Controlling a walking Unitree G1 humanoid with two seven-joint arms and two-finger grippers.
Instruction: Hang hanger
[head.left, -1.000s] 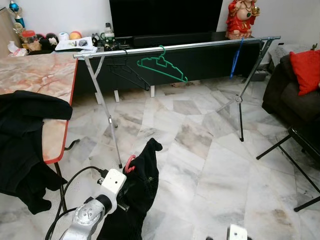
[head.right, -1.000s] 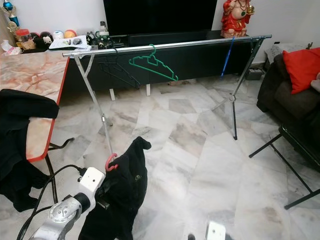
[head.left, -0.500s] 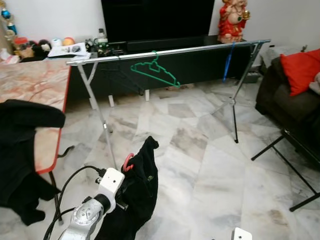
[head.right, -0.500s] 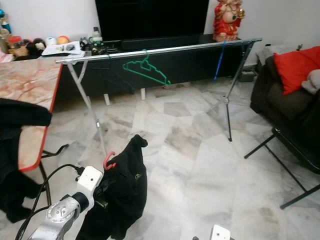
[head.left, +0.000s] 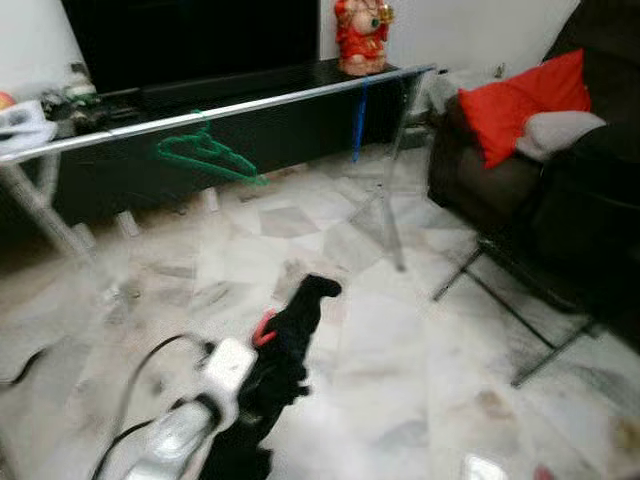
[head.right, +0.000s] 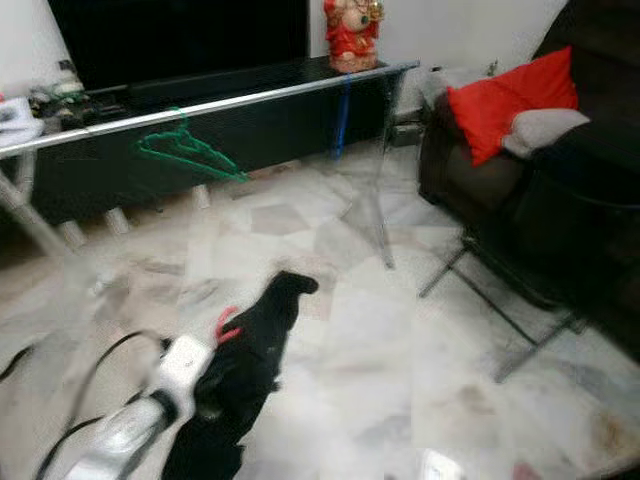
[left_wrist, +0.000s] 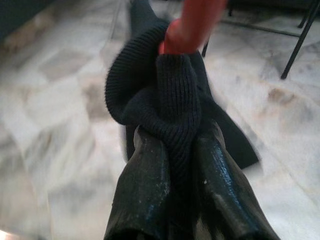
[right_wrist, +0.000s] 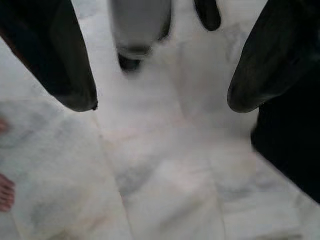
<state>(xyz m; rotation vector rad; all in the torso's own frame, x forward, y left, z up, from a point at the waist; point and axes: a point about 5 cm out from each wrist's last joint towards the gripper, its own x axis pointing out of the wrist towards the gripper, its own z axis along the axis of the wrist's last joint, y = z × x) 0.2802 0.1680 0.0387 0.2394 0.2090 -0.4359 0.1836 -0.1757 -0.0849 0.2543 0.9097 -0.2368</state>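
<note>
1. Ahead, in the blurred left eye view, a silver clothes rail (head.left: 230, 103) runs in front of a dark TV cabinet (head.left: 130, 160); a green hanger (head.left: 205, 158) and a blue hanger (head.left: 358, 120) hang from it. The left gripper (head.left: 262, 352), low and well short of the rail, carries a black garment (head.left: 285, 345) on a red hanger (head.left: 263, 328).
2. Right eye view: a dark sofa (head.right: 560, 190) with a red cushion (head.right: 497, 98) stands to the right, over marble floor (head.right: 380, 340).
3. Left wrist view: the fingers (left_wrist: 145, 185) are clamped on the garment's knit collar, the red hanger hook just above.
4. Right wrist view: the right gripper (right_wrist: 162, 107) hangs over the floor, jaws wide apart.
</note>
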